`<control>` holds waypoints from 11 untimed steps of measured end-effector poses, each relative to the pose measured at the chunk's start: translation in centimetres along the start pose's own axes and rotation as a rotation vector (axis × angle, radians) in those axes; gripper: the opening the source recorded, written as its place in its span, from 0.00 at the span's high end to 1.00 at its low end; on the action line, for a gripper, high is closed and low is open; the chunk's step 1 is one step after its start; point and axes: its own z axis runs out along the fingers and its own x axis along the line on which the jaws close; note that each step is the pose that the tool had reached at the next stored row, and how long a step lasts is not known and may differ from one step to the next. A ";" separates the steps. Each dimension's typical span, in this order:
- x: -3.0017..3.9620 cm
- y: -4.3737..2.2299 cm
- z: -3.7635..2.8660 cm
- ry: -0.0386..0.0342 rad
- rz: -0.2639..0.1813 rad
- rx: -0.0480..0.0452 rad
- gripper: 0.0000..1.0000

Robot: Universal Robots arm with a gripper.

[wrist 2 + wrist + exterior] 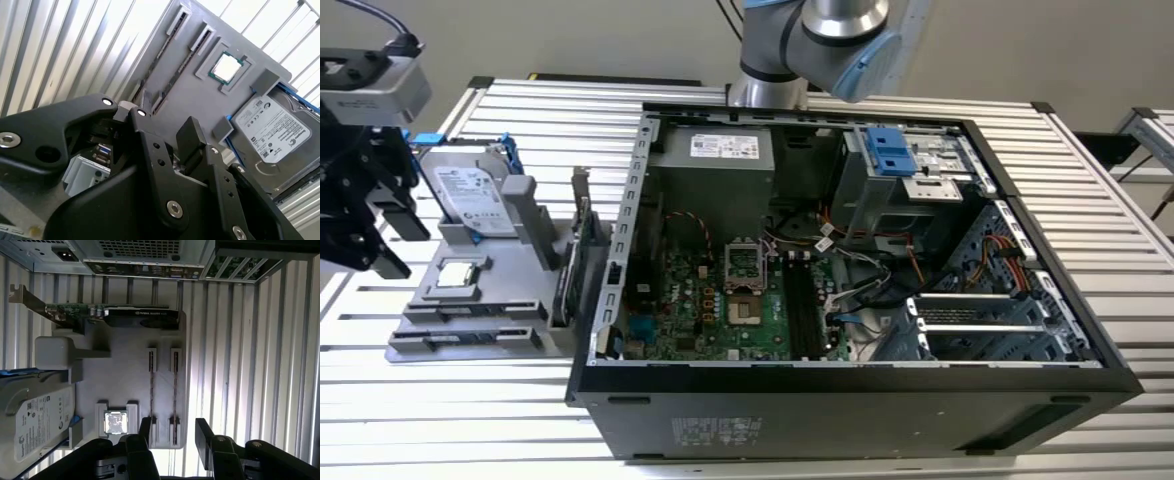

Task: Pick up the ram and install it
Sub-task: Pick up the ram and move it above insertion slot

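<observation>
Right now the gripper (pixel 173 432) hangs over one end of the gray holder (pixel 125 375). Its 2 fingers (pixel 146 427) are spread apart with nothing between them. The ram (pixel 175 390) stands on its thin edge in a slot of the holder, in line with the gap between the fingers. A second stick (pixel 151 390) stands in the next slot, just beside it.

That is the first thing that could go wrong, I think. The 2 sticks are close together. A finger could come down on top of the wrong one, or bump the holder's wall, and not slide in beside the ram. The square chip (pixel 115 421) sits near the slots too, and a hard knock could shake it.

The ram looks thin and smooth. If the fingers close on it near one end, it may tip or slip out.

The open computer case (pixel 854 420) sits just beside the holder in the exterior view. Its long slots (pixel 801 300) have loose wires (pixel 861 290) close by. A tilted ram could catch on a wire or miss the slot.
</observation>
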 end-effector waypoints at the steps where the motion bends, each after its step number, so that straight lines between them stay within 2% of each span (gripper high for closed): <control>1: 0.00 0.00 0.07 0.0000 0.000 0.0002 0.00; 11: 0.00 -0.03 0.88 0.0001 -0.001 0.0025 0.00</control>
